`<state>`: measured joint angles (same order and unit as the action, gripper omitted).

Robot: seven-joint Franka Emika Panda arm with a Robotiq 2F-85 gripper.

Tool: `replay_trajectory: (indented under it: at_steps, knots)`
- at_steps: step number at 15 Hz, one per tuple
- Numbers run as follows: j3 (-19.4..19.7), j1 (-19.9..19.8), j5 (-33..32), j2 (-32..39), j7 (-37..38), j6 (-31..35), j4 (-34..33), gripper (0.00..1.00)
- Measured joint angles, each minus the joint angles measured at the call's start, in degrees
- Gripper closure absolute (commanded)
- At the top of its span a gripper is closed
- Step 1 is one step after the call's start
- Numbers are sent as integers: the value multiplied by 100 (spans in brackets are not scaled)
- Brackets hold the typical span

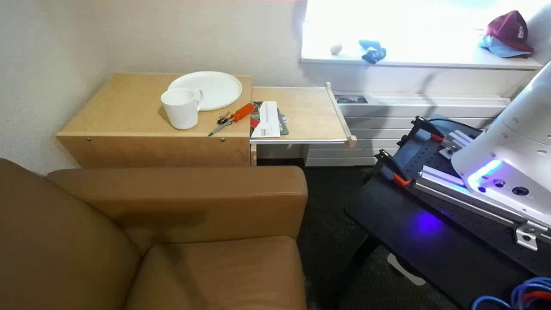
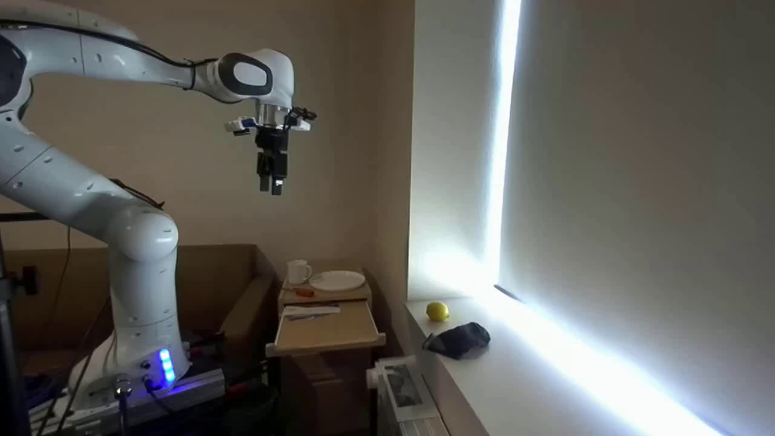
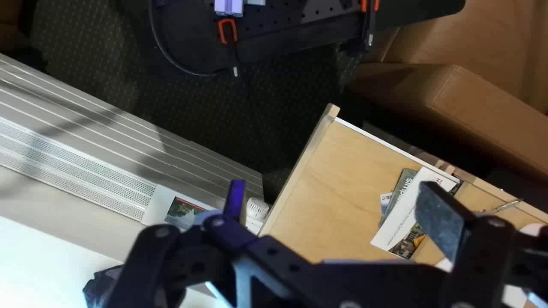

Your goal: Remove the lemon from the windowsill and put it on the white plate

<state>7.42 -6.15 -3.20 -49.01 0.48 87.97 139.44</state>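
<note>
The yellow lemon [image 2: 437, 311] rests on the white windowsill [image 2: 502, 381] near its end. It also shows, washed out pale, in an exterior view [image 1: 336, 48], on the sill [image 1: 426, 55]. The round white plate [image 1: 221, 89] lies on the wooden cabinet top; it also shows in an exterior view [image 2: 337, 280]. My gripper [image 2: 270, 186] hangs pointing down, high in the air, well above and apart from the sill, lemon and plate. In the wrist view my gripper [image 3: 338, 209] has its fingers wide apart with nothing between them. The lemon is out of the wrist view.
A white mug [image 1: 181, 110] and an orange-handled screwdriver [image 1: 243, 113] are beside the plate. Leaflets [image 1: 267, 118] lie on the pulled-out wooden board [image 1: 308, 112]. A crumpled cloth-like thing [image 2: 458, 340] is beside the lemon. A dark red cap [image 1: 508, 32] sits further along. A radiator [image 3: 72, 141] is below.
</note>
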Motion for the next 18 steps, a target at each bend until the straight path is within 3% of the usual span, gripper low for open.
replay_trajectory:
  at_steps: [4,6,13,16,18]
  knots:
    - [0,-8,-1,10,68,120,15,0]
    - [45,-109,-16,237,454,988,121,0]
    - [820,-742,278,2447,1159,3868,-160,0]
    - [1111,-882,770,3527,1370,4515,-633,0]
    - [1153,-931,903,4135,1544,4536,-1022,0]
